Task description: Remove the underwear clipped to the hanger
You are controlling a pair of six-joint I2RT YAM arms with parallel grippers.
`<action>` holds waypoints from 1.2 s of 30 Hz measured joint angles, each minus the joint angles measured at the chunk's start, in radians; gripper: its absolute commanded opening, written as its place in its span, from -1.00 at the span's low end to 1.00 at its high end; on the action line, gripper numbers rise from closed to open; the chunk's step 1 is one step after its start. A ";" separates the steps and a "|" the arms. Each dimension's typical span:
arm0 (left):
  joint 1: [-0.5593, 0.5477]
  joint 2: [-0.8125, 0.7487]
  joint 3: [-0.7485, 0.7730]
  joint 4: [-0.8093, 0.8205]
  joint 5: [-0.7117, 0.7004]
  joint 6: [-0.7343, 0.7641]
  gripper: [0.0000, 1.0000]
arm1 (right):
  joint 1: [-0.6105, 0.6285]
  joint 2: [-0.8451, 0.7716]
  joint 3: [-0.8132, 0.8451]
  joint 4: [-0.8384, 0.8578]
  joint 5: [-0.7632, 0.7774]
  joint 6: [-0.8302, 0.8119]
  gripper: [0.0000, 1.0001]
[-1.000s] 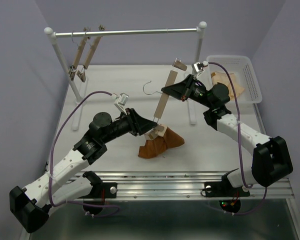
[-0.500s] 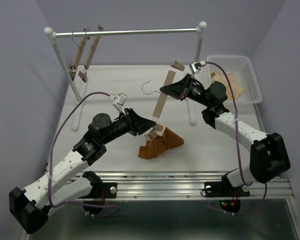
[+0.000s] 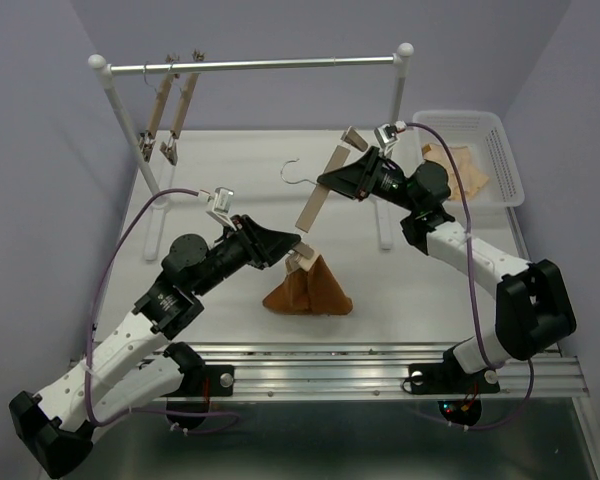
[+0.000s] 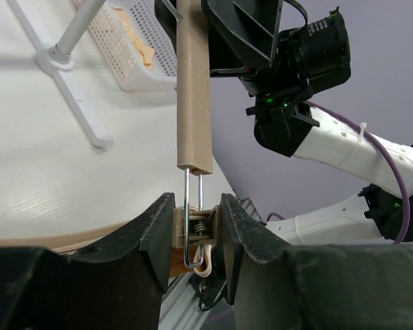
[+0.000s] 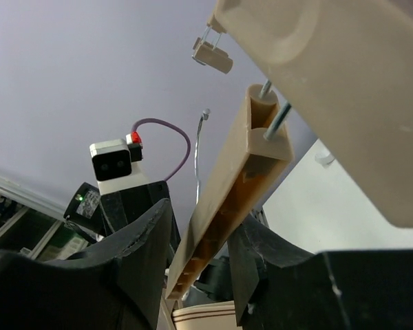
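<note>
The hanger point(image 3: 315, 205) is a light-wood bar held tilted above the table, hook point(image 3: 295, 172) to the left. My right gripper point(image 3: 328, 182) is closing on the bar's upper half; the bar runs between its fingers in the right wrist view point(image 5: 217, 213). My left gripper point(image 3: 298, 256) is shut on the lower end's clip point(image 4: 197, 230), both fingers pressing its sides. The rust-orange underwear point(image 3: 308, 292) hangs from that clip in a tent shape, its hem above the table. The upper clip point(image 3: 356, 138) holds no cloth.
A white garment rack point(image 3: 250, 66) spans the back, with two bare wooden clip hangers point(image 3: 170, 115) at its left end. Its right post point(image 3: 388, 190) stands just behind my right arm. A white basket point(image 3: 490, 150) at back right holds peach-beige cloth point(image 3: 458, 165).
My left gripper has drawn back to the left with the lower clip. The hanger's lower end followed, and the underwear, already hanging from the clip, swung round with it. The right gripper barely moved.
</note>
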 measured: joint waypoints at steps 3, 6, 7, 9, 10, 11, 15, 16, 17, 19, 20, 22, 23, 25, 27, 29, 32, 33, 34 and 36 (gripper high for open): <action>0.000 0.011 0.000 0.001 0.001 0.000 -1.00 | 0.000 0.012 0.008 0.006 -0.008 0.014 -0.45; 0.000 0.019 0.000 0.006 0.003 0.005 -1.00 | -0.001 0.032 0.008 0.030 -0.021 0.057 -0.99; 0.000 0.024 -0.003 0.004 0.013 0.005 -1.00 | -0.001 0.040 0.011 0.046 -0.025 0.074 -0.99; 0.002 0.037 -0.005 0.013 0.024 0.005 -1.00 | -0.002 0.046 0.013 0.054 -0.028 0.084 -0.99; 0.002 0.048 -0.005 0.017 0.041 0.006 -0.90 | -0.005 0.051 0.013 0.059 -0.032 0.092 -0.99; 0.003 0.056 -0.005 0.021 0.050 0.008 -0.82 | -0.006 0.054 0.014 0.063 -0.035 0.094 -0.99; 0.008 0.140 0.025 0.008 0.132 0.013 -0.38 | -0.011 0.055 0.020 0.059 -0.040 0.063 -0.99; 0.007 0.176 0.041 0.006 0.161 0.014 -0.33 | -0.013 0.055 0.026 0.054 -0.043 0.048 -0.99; 0.007 0.194 0.048 0.007 0.178 0.016 -0.25 | -0.013 0.055 0.034 0.048 -0.045 0.029 -0.99; 0.007 0.228 0.056 0.014 0.216 0.016 -0.16 | -0.013 0.055 0.043 0.042 -0.056 0.004 -0.99; 0.007 0.235 0.057 0.019 0.228 0.016 -0.09 | -0.013 0.055 0.047 0.037 -0.063 -0.003 -0.99; 0.007 0.248 0.057 0.027 0.245 0.016 0.10 | -0.013 0.055 0.053 0.031 -0.079 -0.018 -0.99; 0.009 0.256 0.057 0.028 0.249 0.016 0.29 | -0.012 0.055 0.054 0.032 -0.082 -0.021 -0.99; 0.011 0.270 0.058 0.026 0.251 0.021 0.46 | -0.011 0.055 0.054 0.034 -0.093 -0.027 -0.99; 0.013 0.277 0.062 0.019 0.242 0.026 0.69 | -0.007 0.055 0.054 0.034 -0.100 -0.028 -0.99; 0.014 0.278 0.076 0.001 0.222 0.033 0.78 | -0.005 0.051 0.053 0.035 -0.103 -0.030 -0.99; 0.019 0.276 0.103 -0.008 0.172 0.042 0.78 | -0.005 0.039 0.051 0.034 -0.105 -0.037 -0.99; 0.020 0.272 0.106 -0.006 0.158 0.044 0.78 | -0.005 0.031 0.048 0.035 -0.103 -0.039 -0.99; 0.021 0.268 0.106 -0.003 0.148 0.047 0.78 | -0.005 0.023 0.043 0.038 -0.103 -0.040 -0.99; 0.025 0.256 0.106 0.010 0.130 0.050 0.78 | -0.005 -0.003 0.024 0.042 -0.103 -0.042 -0.99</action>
